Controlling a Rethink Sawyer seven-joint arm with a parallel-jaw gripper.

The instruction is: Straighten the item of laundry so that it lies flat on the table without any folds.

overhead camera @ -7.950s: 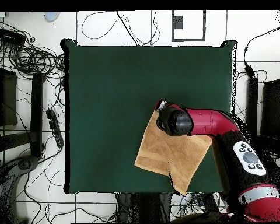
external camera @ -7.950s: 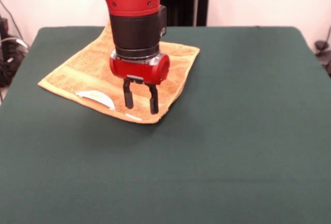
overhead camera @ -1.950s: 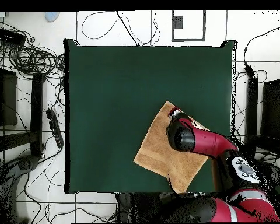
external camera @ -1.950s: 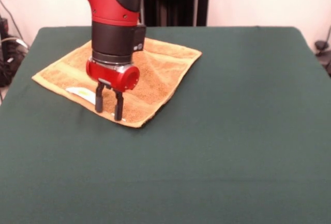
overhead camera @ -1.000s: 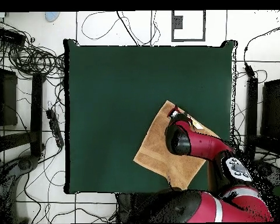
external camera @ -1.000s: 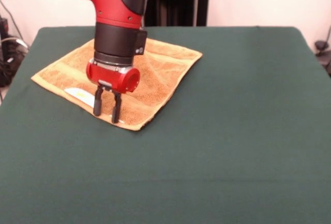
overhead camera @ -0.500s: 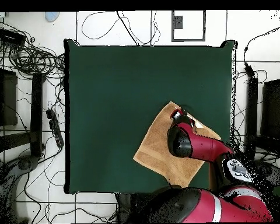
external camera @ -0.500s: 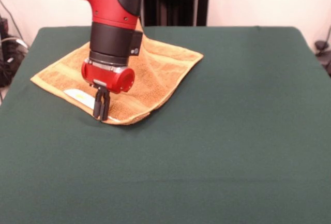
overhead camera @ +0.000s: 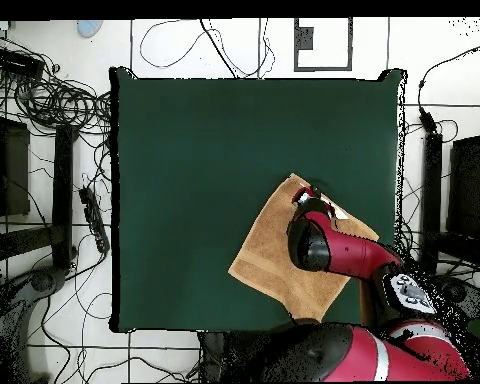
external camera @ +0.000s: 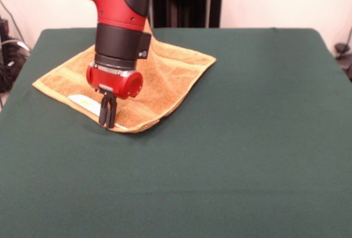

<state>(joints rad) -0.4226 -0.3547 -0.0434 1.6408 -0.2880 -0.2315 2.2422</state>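
Small orange-tan terry towel [external camera: 159,73] near a far corner of the dark green table [external camera: 247,155]; black fingers [external camera: 108,111] of the gripper [external camera: 108,121] clenched on its front edge, probably for pulling flat.

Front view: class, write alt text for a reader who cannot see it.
A red and black robot arm's gripper has its jaws shut on the near edge of an orange-tan towel, beside its white label. The towel lies on a dark green table.

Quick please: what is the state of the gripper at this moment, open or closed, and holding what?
Gripper: closed, pinching the near edge of the towel beside its white label.
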